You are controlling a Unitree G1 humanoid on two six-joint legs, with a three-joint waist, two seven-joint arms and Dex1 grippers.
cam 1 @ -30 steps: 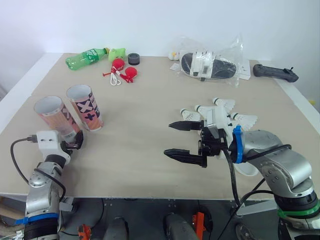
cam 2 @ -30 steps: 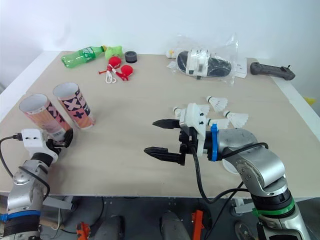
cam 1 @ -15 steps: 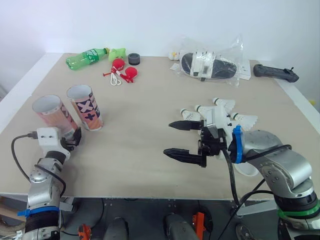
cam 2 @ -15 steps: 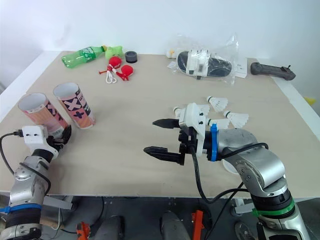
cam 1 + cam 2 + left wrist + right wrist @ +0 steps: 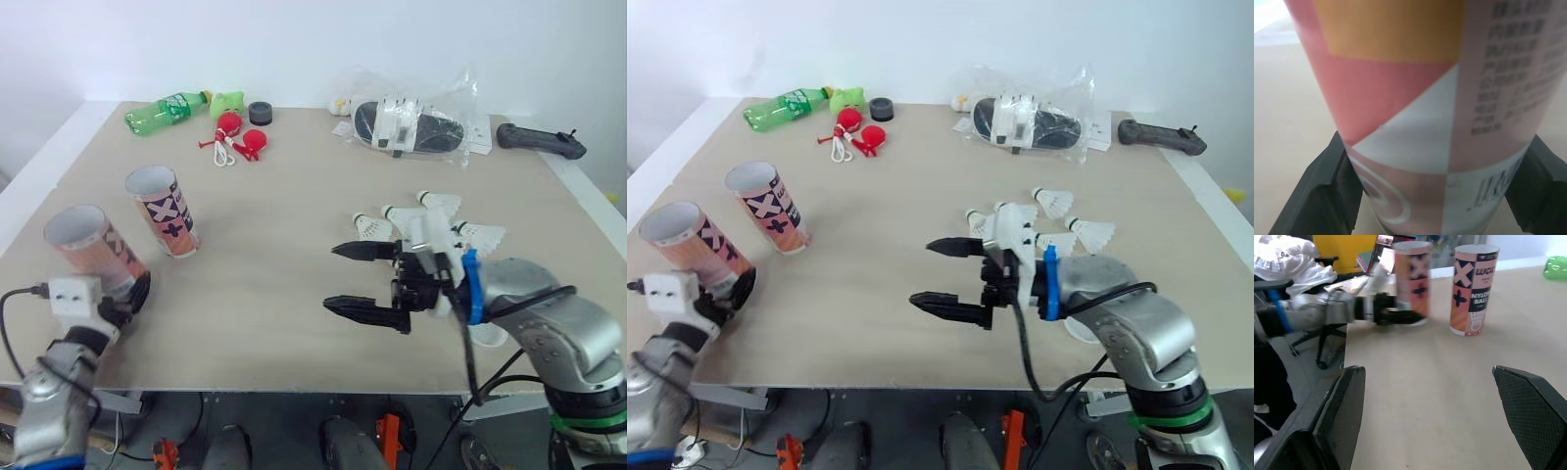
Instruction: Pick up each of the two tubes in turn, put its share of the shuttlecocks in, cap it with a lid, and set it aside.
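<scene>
The left gripper (image 5: 1432, 191) has its two black fingers (image 5: 1327, 188) closed against either side of the base of a pink tube (image 5: 86, 243), which is about upright. Just beyond those fingers, the second tube (image 5: 162, 210) stands upright on the table (image 5: 274, 196), apart from the held one. The right gripper (image 5: 355, 282) hangs over the table with its fingers spread wide, holding nothing. The shuttlecocks (image 5: 436, 204) lie just behind it, beside its wrist.
</scene>
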